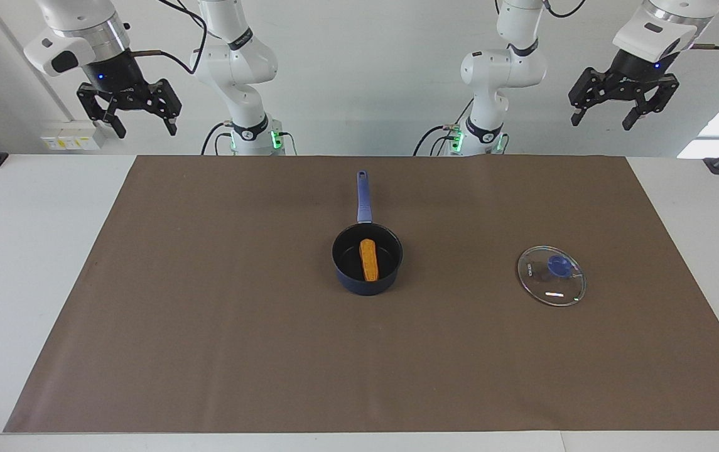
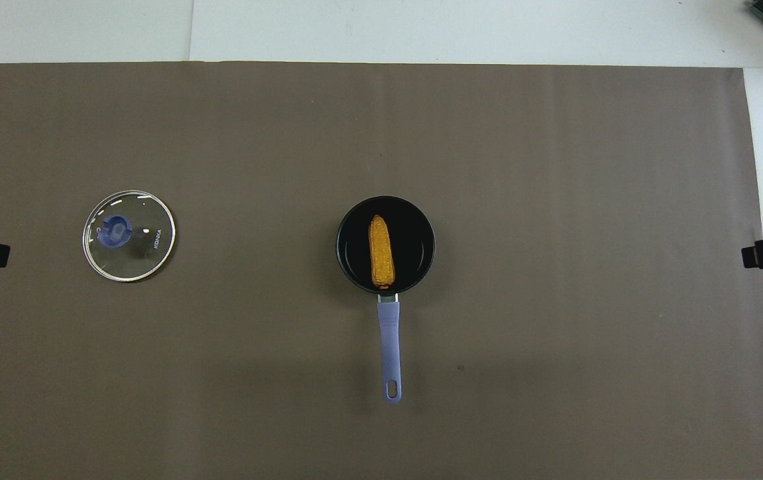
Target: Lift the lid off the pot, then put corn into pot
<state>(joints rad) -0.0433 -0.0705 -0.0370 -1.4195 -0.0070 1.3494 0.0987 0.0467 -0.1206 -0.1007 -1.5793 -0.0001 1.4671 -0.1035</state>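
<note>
Pot: small dark navy-blue saucepan [image 1: 367, 257] with black inside, standing upright at the middle of the brown mat [image 1: 208, 326] that covers the white surface [image 1: 20, 251]. Seen in the overhead view, its long straight blue handle [image 2: 389, 347] points to 6 o'clock, toward the robots, with a hang-hole at its end.

Corn: small orange-yellow bumpy cob [image 1: 368, 259] lying inside the pot, flat on the black bottom, lengthwise along the 12-to-6 line in the overhead view; tapered end at 12 o'clock.

Lid: round clear glass disc with thin metal rim and blue knob [image 1: 551, 275], lying flat on the mat, knob up, well apart from the pot, at its 9 o'clock in the overhead view, toward the left arm's end of the surface.

Writing: "KONKA" printed on the lid glass, near the rim, legible in the overhead view.

Left gripper: [image 1: 623, 115] raised high over the left arm's end of the surface, fingers spread apart, holding nothing.

Right gripper: [image 1: 129, 117] raised high over the right arm's end of the surface, fingers spread apart, holding nothing.
</note>
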